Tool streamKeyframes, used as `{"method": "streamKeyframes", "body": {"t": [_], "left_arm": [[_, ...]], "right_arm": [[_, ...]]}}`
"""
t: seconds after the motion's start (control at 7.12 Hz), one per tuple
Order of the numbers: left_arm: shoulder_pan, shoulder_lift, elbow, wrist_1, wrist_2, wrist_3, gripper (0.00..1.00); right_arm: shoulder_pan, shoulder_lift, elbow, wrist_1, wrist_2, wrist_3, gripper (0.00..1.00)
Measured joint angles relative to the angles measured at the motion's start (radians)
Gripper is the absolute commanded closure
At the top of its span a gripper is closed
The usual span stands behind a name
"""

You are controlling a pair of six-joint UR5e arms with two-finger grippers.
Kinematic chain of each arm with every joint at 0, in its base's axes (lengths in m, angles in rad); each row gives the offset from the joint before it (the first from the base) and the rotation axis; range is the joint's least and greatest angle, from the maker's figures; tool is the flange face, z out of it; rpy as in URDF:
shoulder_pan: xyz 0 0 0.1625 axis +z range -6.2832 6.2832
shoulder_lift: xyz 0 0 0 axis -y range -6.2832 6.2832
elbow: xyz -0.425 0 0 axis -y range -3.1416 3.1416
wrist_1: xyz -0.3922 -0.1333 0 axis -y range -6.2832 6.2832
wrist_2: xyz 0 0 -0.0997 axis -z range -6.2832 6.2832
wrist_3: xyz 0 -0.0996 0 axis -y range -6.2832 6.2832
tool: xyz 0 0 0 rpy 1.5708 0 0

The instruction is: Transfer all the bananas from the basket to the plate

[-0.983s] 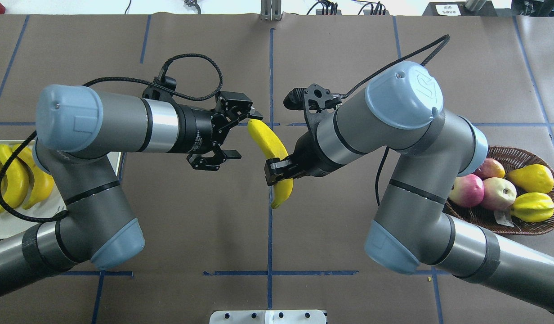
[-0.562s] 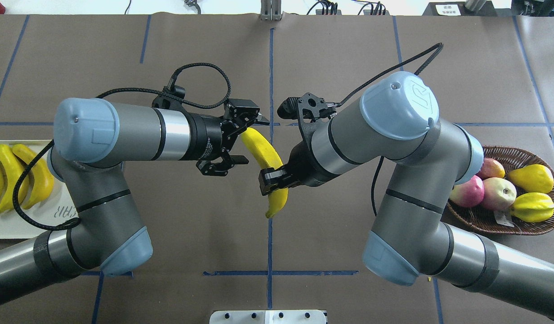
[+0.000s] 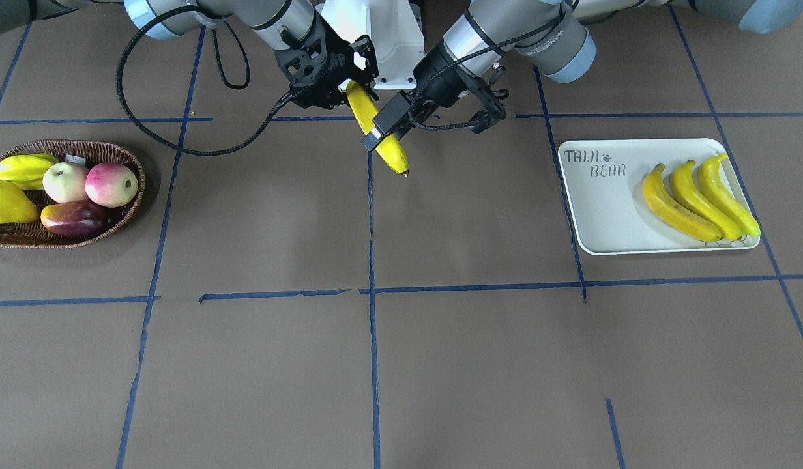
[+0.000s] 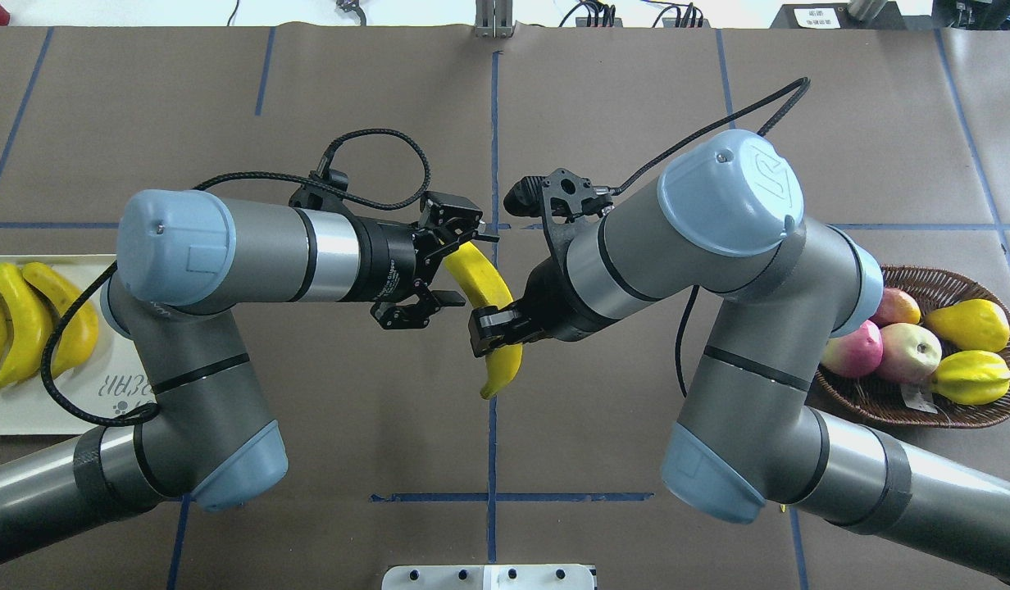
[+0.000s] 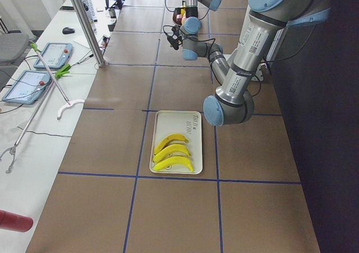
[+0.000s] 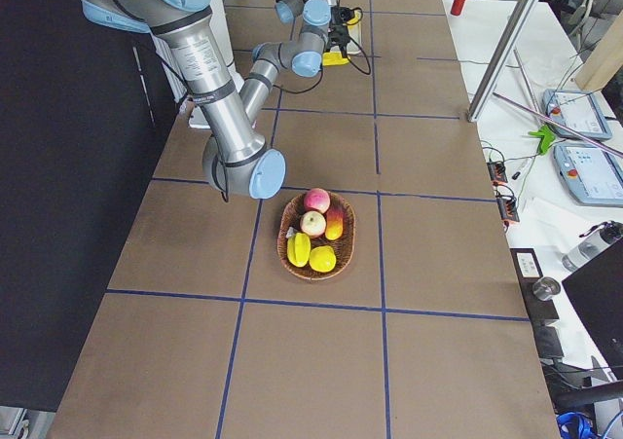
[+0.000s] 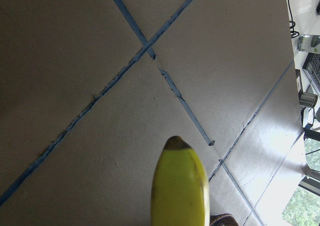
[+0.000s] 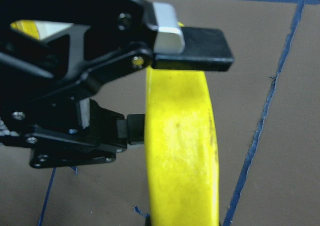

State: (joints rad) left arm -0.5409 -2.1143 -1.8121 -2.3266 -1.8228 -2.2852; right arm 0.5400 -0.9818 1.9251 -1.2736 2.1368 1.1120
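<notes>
We see one glossy, curved yellow banana point(image 4: 480, 283) held in the air at the middle of the overhead view. It hangs above the vertical blue tape line point(image 4: 493, 451) on the brown paper-covered table point(image 4: 603, 98), with its tip pointing toward the bottom of the frame. The right gripper point(image 4: 494, 328) has its jaws clamped tight on the banana's lower half. The left gripper point(image 4: 462, 269) reaches in from the frame's left with jaws spread wide, one finger on each side of the banana's upper half; we cannot tell whether either pad touches the peel.

At the far left edge, a pale cream rectangular tray point(image 4: 29, 410) with raised rim and printed lettering carries three more yellow bananas point(image 4: 21, 324) side by side. At the far right edge sits a dark-brown woven wicker basket point(image 4: 907, 410). It holds round pink and pale fruits point(image 4: 907, 352), a yellow pear-shaped fruit point(image 4: 968, 324) and a ridged yellow starfruit point(image 4: 968, 377).
</notes>
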Motion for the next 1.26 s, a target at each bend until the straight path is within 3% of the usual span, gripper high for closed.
{"method": "streamKeyframes", "body": {"t": [0.14,0.28,0.98,1.26], "left_arm": [[0.002,-0.004,0.0,0.0,0.01,-0.035,0.94],[0.002,-0.005,0.0,0.001,0.016,-0.054,1.0],[-0.001,0.002,-0.001,0.002,0.02,-0.066,1.0],[-0.004,0.041,-0.001,0.013,0.021,-0.057,1.0]], "right_arm": [[0.0,0.0,0.0,0.0,0.0,0.0,0.76],[0.0,0.0,0.0,0.0,0.0,0.003,0.03],[0.009,-0.004,0.033,-0.002,0.006,0.055,0.0],[0.036,-0.071,0.09,-0.013,0.022,0.055,0.0]]}}
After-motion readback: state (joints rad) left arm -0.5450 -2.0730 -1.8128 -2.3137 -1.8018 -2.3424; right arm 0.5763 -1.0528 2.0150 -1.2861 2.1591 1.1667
